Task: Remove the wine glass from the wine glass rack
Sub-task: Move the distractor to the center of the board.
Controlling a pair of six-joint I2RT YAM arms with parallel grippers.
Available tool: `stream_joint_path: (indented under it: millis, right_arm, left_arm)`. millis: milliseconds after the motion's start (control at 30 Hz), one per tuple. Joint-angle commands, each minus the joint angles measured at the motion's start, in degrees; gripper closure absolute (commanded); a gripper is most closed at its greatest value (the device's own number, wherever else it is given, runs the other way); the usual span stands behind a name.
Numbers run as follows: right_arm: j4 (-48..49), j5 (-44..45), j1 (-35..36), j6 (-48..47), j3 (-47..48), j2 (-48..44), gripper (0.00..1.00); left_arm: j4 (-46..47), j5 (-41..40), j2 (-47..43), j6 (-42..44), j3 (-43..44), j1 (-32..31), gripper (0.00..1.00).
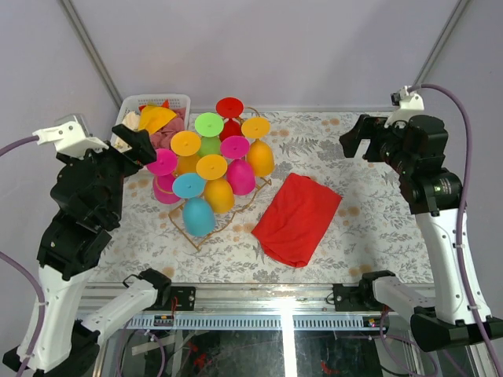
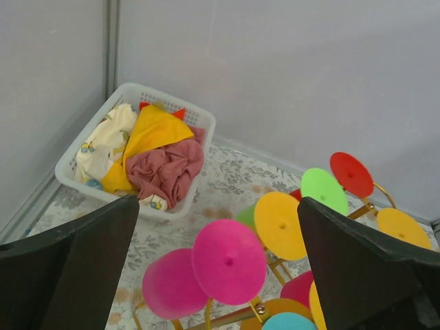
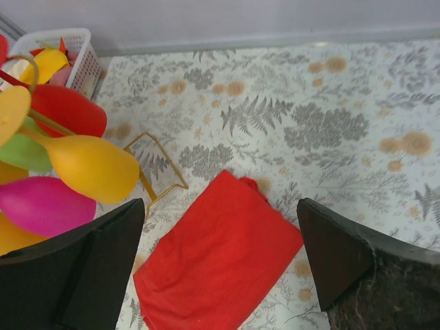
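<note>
The gold wire wine glass rack stands left of the table's middle and holds several coloured plastic wine glasses lying on its rails. The pink glass is at the rack's left end, with an orange glass behind it. My left gripper is open just left of and above the pink glass. In the left wrist view the pink glass lies between and below my open fingers, with the rack's wire at the right. My right gripper is open and empty at the far right, above the table.
A white plastic basket of clothes stands at the back left, behind the rack. A folded red cloth lies right of the rack and shows under my right gripper in the right wrist view. Grey walls close the back and sides.
</note>
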Motion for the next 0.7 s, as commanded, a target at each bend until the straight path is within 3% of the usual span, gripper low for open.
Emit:
stream_joint_path:
  millis: [0, 200, 300, 667]
  right_arm:
    - [7.6, -10.0, -3.3, 4.7, -7.2, -1.6, 0.01]
    - [18.1, -27.6, -5.7, 14.9, -23.7, -0.4, 0.01]
    - [20.6, -31.5, -3.0, 16.1, -29.5, 0.7, 0.01]
    - [22.6, -19.8, 17.5, 18.1, -35.8, 8.4, 0.01]
  left_arm:
    - [1.0, 0.5, -3.1, -4.7, -4.6, 2.6, 0.00]
    - [-1.2, -0.6, -8.6, -6.6, -10.8, 4.7, 0.00]
    - [-1.6, -1.6, -13.0, -7.7, -15.3, 5.3, 0.00]
    - [-1.3, -0.1, -26.8, -11.2, -31.8, 6.0, 0.00]
